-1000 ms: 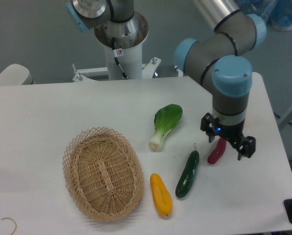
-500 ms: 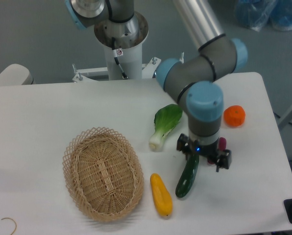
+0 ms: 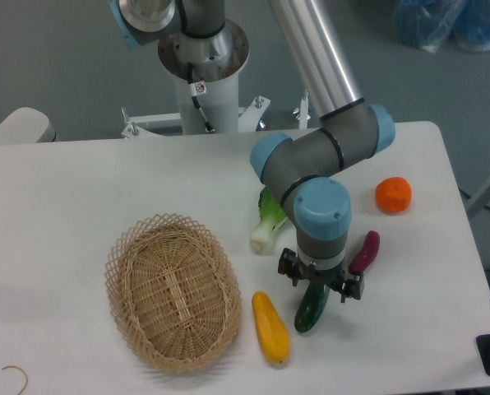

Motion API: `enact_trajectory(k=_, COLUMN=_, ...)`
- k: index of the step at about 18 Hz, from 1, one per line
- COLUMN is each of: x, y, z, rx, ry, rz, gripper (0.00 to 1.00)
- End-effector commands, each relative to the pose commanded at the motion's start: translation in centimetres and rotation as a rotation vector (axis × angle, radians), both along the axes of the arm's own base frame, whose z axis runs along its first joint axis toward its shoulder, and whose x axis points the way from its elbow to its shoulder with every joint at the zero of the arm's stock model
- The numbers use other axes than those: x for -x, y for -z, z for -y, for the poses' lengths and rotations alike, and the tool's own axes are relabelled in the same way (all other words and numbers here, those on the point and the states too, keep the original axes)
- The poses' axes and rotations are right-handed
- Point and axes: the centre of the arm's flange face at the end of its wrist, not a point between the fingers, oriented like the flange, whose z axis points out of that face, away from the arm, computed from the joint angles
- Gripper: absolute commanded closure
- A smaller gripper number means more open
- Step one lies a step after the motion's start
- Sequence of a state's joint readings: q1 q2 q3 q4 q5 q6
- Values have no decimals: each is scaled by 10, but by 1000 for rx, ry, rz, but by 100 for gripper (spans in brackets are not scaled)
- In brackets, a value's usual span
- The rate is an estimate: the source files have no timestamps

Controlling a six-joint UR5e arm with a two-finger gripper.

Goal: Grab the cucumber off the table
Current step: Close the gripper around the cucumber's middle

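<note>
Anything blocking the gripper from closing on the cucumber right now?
Nothing visible. The gripper sits directly over the cucumber; the yellow squash and eggplant lie apart on either side.

Wicker basket [image 3: 173, 291]: oval, open-weave, tan; sits left of centre, toward the near edge; nothing inside.
Yellow squash [image 3: 270, 327]: lies just right of the basket's near end, close to but apart from its rim.
Bok choy [image 3: 266, 228]: white base pointing near-left, green leaves largely hidden; lies beyond the squash.
Eggplant [image 3: 364, 252]: magenta-purple, slender, lying at a slant right of centre.
Orange fruit [image 3: 393, 195]: round, orange, far right, beyond the eggplant and apart from it.
Hook-shaped cord piece [image 3: 15, 375]: thin, tan, at the near-left corner.
</note>
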State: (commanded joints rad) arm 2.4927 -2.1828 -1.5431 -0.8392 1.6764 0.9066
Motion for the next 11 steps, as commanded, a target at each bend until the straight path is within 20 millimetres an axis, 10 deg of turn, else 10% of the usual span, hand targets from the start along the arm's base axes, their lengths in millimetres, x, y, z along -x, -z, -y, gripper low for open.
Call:
enact_trajectory(k=10, x=-11, y=24, z=-6, rx=16, ry=14, rz=-13, gripper=1)
enact_trajectory(k=11, x=-11, y=25, z=-6, rx=18, ry=15, rz=-12, gripper=19)
